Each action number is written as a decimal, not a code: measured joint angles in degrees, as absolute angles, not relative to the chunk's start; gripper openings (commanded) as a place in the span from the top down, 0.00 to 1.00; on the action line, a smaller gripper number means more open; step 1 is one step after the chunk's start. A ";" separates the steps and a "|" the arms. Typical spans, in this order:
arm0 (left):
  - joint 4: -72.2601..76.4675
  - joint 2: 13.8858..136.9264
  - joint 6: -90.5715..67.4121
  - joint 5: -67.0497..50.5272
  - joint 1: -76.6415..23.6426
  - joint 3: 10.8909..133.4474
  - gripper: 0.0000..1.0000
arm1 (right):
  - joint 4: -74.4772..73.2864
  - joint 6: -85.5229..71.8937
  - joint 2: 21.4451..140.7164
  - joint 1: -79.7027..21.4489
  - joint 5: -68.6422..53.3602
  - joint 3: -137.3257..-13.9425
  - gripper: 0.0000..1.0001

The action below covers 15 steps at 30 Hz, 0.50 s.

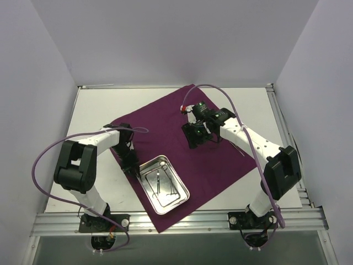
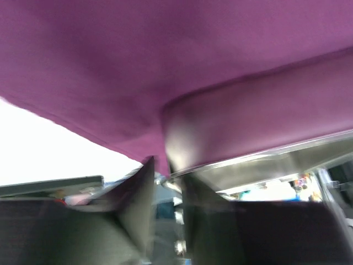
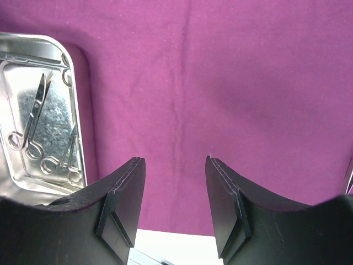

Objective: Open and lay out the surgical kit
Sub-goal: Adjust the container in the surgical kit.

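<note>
The maroon cloth wrap lies opened out flat on the white desk. It is set cornerwise like a diamond, with its near corner reaching the desk's near edge. The steel tray sits uncovered on the near part of the cloth, left of the middle. The ring-handled instruments lie inside it. From my right wrist I make out a pair of scissors and a ring-handled piece beside it.

My left claw is down at the tray's left corner, drawn narrow, its fingers flanking the rim there. That wrist view is blurred, and I cannot tell whether I am pinching the rim or only straddling it. My right claw hangs above bare cloth beyond the tray and to its right, spread wide, with nothing in the gap.
</note>
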State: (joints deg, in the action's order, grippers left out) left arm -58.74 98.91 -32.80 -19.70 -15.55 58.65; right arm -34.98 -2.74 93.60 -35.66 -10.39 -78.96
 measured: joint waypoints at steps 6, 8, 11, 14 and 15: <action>-58.08 96.47 -33.15 -13.17 -15.53 57.60 0.10 | -34.94 -3.01 93.60 -35.66 -10.90 -78.98 0.52; -58.06 94.63 -33.41 -12.16 -15.53 57.63 0.10 | -34.94 -3.11 93.60 -35.66 -10.98 -78.98 0.52; -58.48 91.37 -33.45 -11.66 -15.51 57.74 0.10 | -34.92 -3.25 93.60 -35.66 -11.00 -78.98 0.52; -60.14 88.79 -33.28 -11.11 -15.53 59.05 0.19 | -34.94 -3.38 93.56 -35.66 -10.98 -78.98 0.52; -60.66 87.94 -32.97 -10.83 -15.64 59.79 0.24 | -34.94 -3.40 93.51 -35.66 -10.98 -78.98 0.52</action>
State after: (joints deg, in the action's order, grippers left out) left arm -60.66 87.94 -32.97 -10.83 -15.64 59.79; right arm -34.94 -3.40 93.51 -35.66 -10.98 -78.98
